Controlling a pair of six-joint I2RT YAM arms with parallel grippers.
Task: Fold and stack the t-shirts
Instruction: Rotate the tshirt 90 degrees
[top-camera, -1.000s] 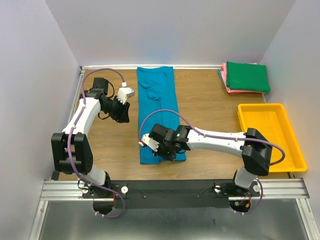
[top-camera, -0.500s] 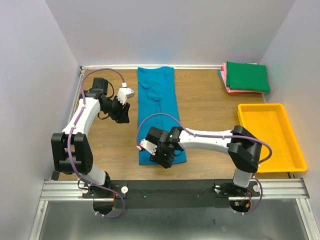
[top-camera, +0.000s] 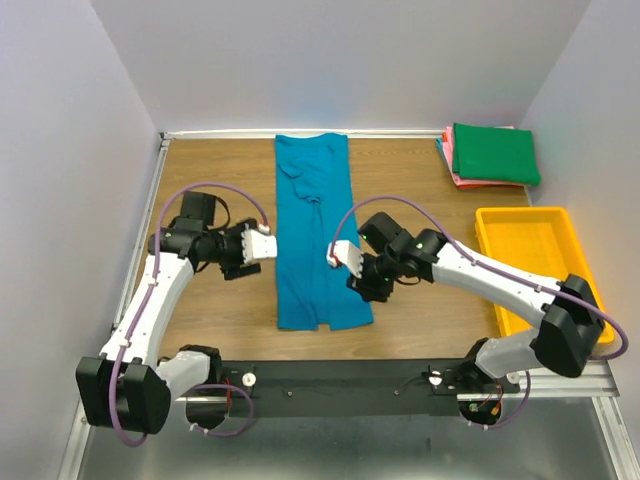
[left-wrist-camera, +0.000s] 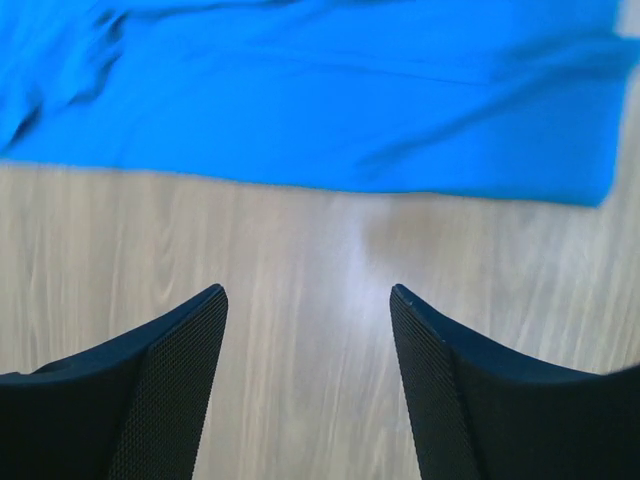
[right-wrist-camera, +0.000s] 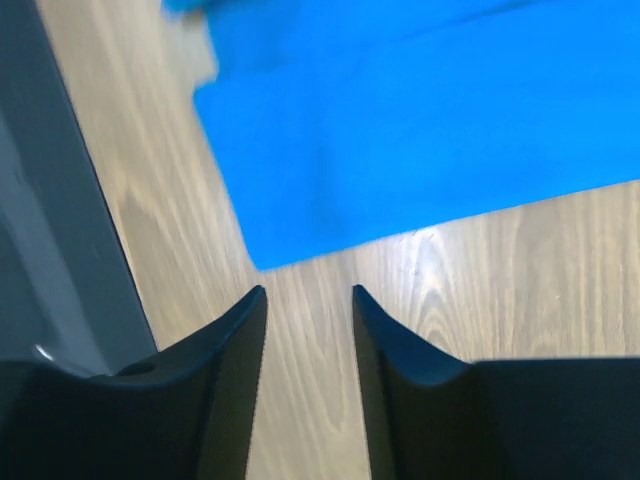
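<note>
Top external view: a teal-blue t-shirt (top-camera: 312, 235), folded into a narrow strip, lies flat on the wooden table (top-camera: 420, 210). Its long axis runs from near edge to far edge, with the wrinkled end farthest. The left gripper (top-camera: 262, 243) sits just left of it, and the right gripper (top-camera: 340, 256) is at its right edge. A dark green t-shirt (top-camera: 495, 153) tops pink t-shirts (top-camera: 462, 180) at the far right.

Left wrist view: jaws wide apart, empty, over bare wood beside the shirt's edge.

Right wrist view: jaws narrowly parted, empty, by a shirt corner.
</note>
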